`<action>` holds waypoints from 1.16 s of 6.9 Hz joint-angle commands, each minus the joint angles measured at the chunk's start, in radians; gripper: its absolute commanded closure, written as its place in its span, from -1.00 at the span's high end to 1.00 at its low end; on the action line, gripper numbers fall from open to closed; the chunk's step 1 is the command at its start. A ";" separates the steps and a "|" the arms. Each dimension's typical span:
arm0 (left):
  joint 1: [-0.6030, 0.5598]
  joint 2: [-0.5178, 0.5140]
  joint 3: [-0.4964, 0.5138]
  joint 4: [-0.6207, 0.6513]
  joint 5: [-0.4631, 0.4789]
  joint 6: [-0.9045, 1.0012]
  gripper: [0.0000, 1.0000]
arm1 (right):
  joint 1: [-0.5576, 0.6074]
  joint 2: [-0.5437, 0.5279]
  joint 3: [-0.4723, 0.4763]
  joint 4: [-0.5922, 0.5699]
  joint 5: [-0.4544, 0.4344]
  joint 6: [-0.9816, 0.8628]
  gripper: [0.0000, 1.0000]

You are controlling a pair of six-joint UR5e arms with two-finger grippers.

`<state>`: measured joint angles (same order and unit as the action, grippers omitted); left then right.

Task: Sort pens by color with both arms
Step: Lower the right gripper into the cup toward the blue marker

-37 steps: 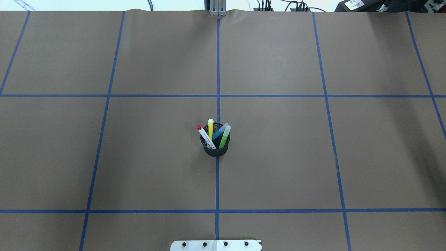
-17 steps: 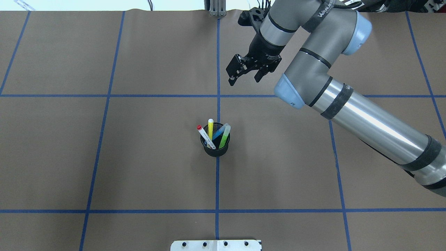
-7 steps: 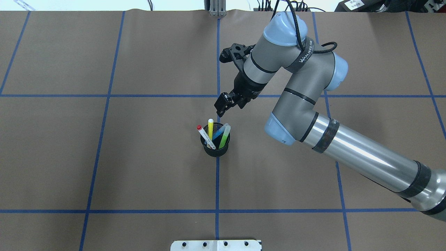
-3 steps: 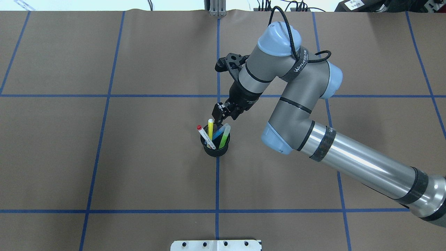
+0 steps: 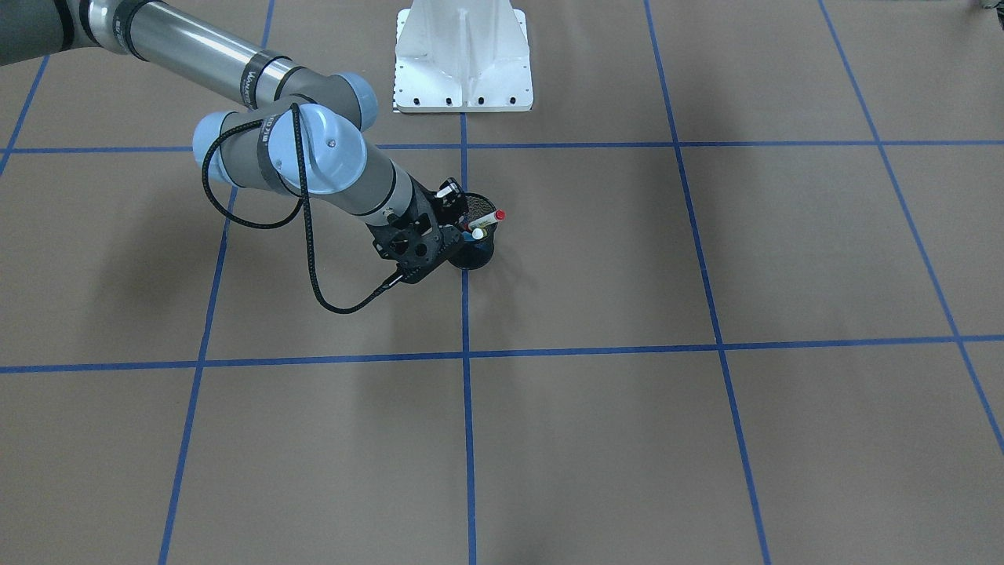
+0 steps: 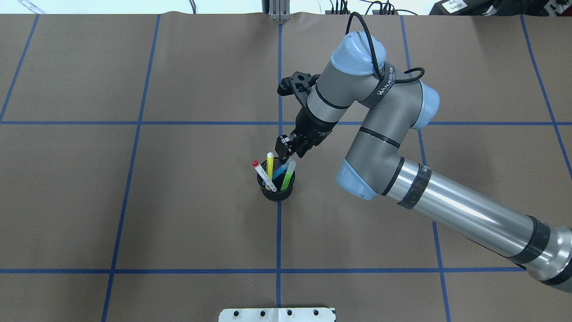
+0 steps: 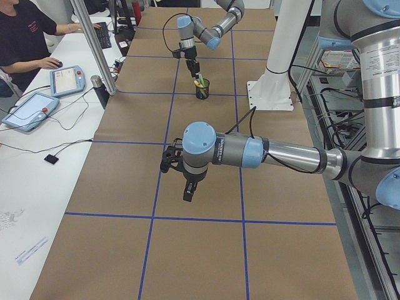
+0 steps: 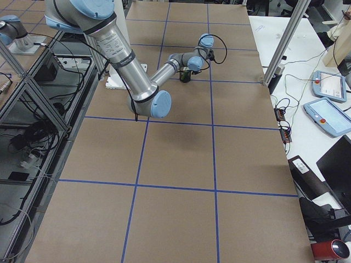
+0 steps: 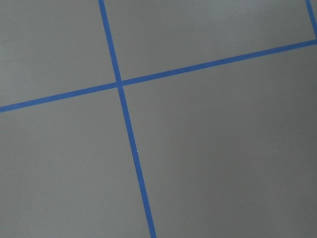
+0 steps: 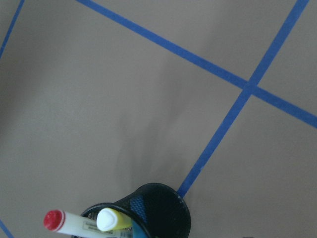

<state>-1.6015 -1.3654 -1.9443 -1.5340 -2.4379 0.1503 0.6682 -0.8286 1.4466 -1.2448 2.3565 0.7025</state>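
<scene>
pens (image 6: 281, 170): all four stand in the mesh cup (image 6: 277, 193), mid-table. nearest me, at the table's left end, left arm (image 7: 250, 152) reaches over the brown paper (image 7: 112, 187). left gripper (image 7: 189, 192) points down well above it; can't tell from here whether its fingers are spread or pressed together. farther along, the cup sits on the centre tape line (image 6: 278, 232), out from the white base (image 6: 277, 315). red-capped pen (image 6: 263, 175) leans toward the robot's left, yellow pen (image 6: 270, 163) beside it. blue pen (image 6: 279, 171) and green pen (image 6: 288, 174) lean toward its right. just beyond the cup, right gripper (image 6: 289, 155) tilts down over the rim. its fingers look spread, tips at the top of the blue pen, hiding its cap; contact unclear. behind it, right arm (image 6: 402, 179) comes in from the robot's right, elbow bent, black cable (image 6: 366, 27) looped over the wrist.
</scene>
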 commanded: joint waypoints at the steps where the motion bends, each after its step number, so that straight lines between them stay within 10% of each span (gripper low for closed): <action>1: 0.000 0.000 -0.001 0.000 -0.001 0.000 0.99 | -0.001 -0.009 0.004 -0.007 0.036 0.000 0.17; 8: -0.002 0.003 -0.001 0.000 -0.013 0.000 0.99 | -0.007 -0.003 0.003 -0.007 0.049 0.002 -0.12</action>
<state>-1.6030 -1.3626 -1.9451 -1.5350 -2.4509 0.1504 0.6630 -0.8320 1.4497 -1.2517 2.4052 0.7041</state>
